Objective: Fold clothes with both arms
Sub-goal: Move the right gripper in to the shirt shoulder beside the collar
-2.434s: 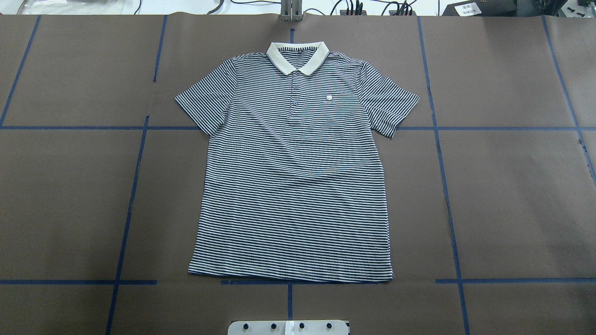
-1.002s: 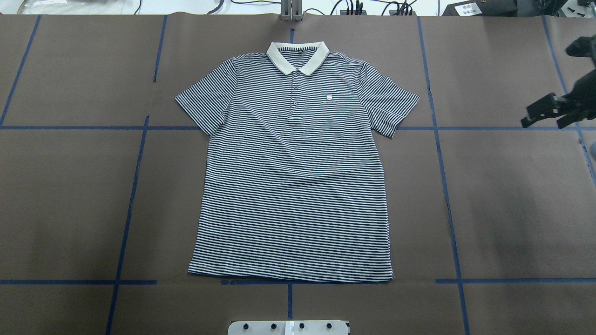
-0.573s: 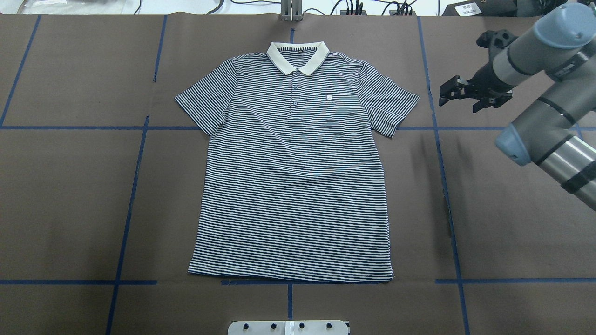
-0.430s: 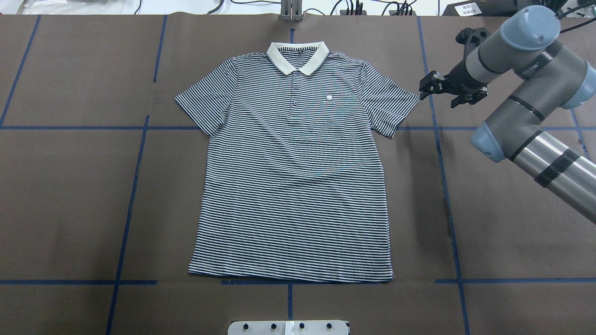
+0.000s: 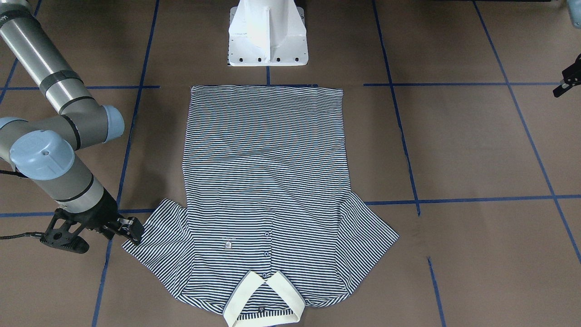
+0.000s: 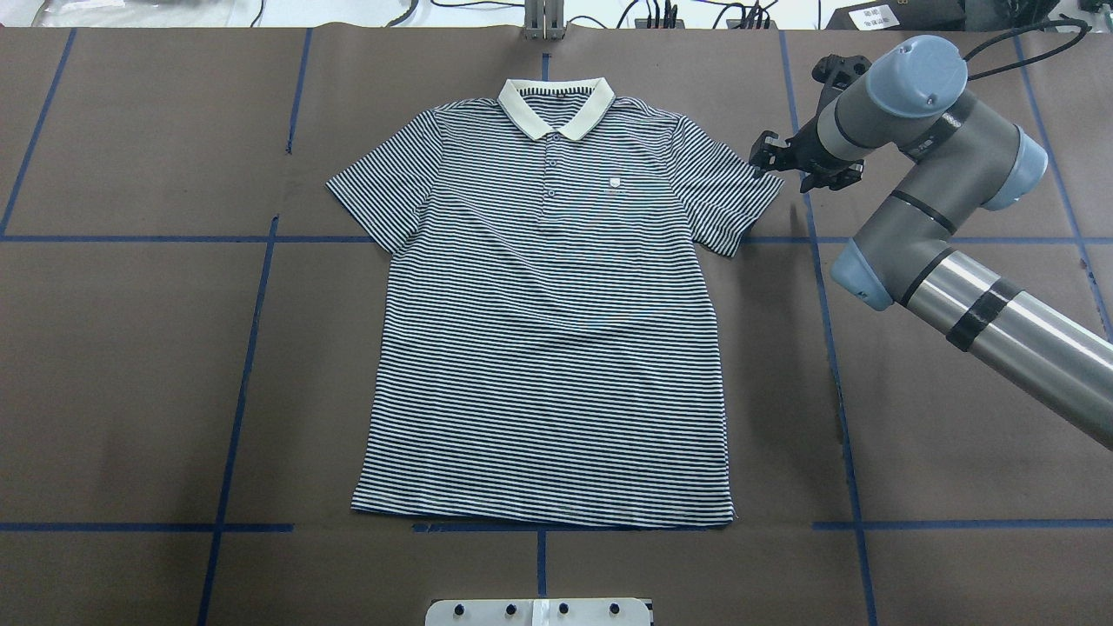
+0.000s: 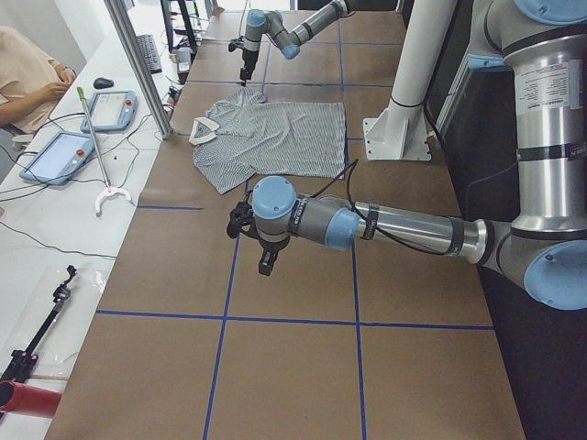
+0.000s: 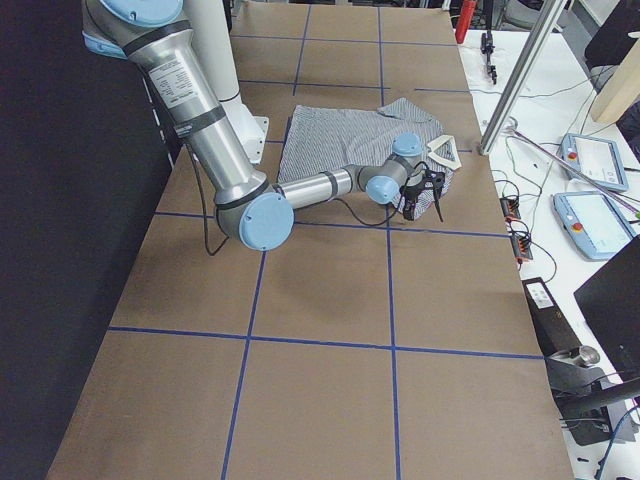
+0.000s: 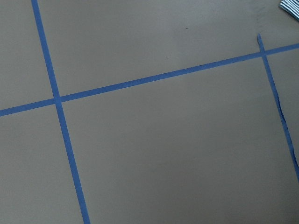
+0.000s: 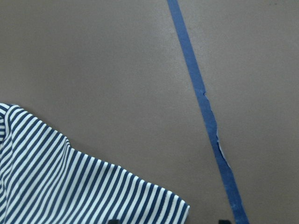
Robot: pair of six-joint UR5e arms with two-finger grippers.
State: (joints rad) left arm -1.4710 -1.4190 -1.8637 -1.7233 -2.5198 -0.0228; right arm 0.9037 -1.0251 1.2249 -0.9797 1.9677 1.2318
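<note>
Brown paper-covered table (image 6: 130, 348) carries the polo shirt (image 6: 548, 348) spread flat at centre frame, collar toward the top edge, no fold made yet; the right gripper (image 6: 765, 163), upper right of the overhead view, hovers at the sleeve (image 6: 730, 196) corner, fingers apart and empty; the left gripper (image 5: 567, 81) shows at the front-facing view's right edge and plainly in the left view, well apart from the shirt, its opening impossible to tell; every fold looks left to do.

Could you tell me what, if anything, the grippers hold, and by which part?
Nothing is held: right gripper open at the polo shirt's sleeve, left gripper far from it.
</note>
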